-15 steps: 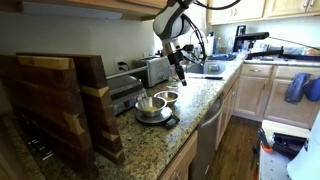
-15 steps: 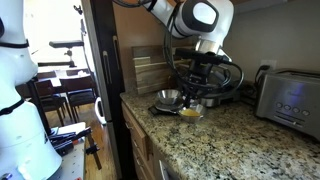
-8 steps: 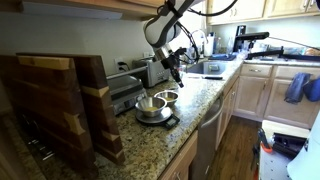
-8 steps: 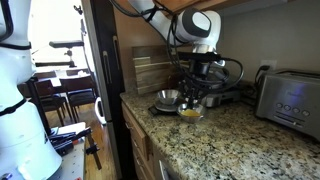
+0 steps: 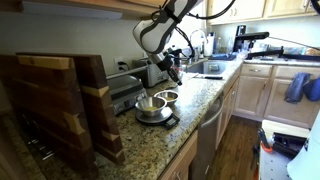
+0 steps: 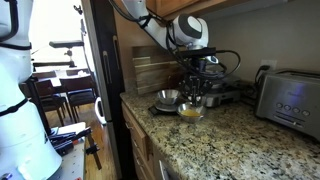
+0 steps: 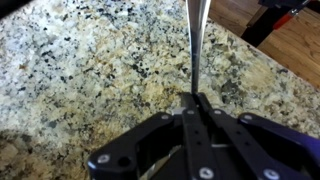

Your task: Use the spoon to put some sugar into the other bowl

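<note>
- While the wrist view looks straight down its length, the spoon (image 7: 193, 45) shows as a thin bright metal handle that runs from the fingertips to the top edge of the picture; its scoop end is out of sight.
- The gripper (image 7: 197, 98) has its two dark jaws pressed together on the lower end of that handle, pinching it between the tips.
- Beneath the spoon in the wrist view lies only the speckled granite counter (image 7: 70, 80), so the spoon hangs in the air above the stone and touches nothing else.
- In an exterior view, a steel bowl (image 6: 167, 98) stands on the counter near its front edge, and a second bowl (image 6: 190, 110) with something yellowish inside sits just beside it.
- The gripper hangs above and close to these two bowls, clear of both rims.
- In an exterior view, one of the bowls rests on a dark flat base (image 5: 160, 122).
- The arm (image 5: 150, 35) comes down from the upper part of the picture, bending over the counter.
- A silver toaster (image 6: 290, 98) stands further along the counter, well apart from the bowls.
- Tall wooden cutting boards (image 5: 60, 100) stand upright on the counter, on the bowls' other side.
</note>
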Available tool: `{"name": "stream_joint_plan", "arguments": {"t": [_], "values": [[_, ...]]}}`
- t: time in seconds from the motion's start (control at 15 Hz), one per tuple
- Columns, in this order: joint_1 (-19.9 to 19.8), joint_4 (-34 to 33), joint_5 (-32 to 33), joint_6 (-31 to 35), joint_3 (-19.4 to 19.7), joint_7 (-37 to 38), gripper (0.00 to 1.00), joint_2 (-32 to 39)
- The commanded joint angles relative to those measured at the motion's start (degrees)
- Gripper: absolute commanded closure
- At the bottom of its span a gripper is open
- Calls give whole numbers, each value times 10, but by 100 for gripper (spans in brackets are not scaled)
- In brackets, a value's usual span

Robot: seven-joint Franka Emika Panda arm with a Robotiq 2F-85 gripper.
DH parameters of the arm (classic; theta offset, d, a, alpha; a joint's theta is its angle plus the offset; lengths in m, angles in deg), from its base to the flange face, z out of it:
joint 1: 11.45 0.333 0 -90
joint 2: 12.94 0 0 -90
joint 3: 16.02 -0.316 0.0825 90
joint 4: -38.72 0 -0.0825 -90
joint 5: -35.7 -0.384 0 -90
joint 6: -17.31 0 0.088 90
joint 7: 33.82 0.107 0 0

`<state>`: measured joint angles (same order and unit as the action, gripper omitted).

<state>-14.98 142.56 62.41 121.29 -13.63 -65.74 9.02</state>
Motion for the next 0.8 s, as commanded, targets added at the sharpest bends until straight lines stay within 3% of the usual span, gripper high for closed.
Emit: {"name": "stream_joint_plan", "arguments": {"t": [0.0, 0.73], "values": [[9, 31, 41, 9, -1, 29, 96, -15], [16, 65, 112, 29, -13, 60, 96, -1]]}}
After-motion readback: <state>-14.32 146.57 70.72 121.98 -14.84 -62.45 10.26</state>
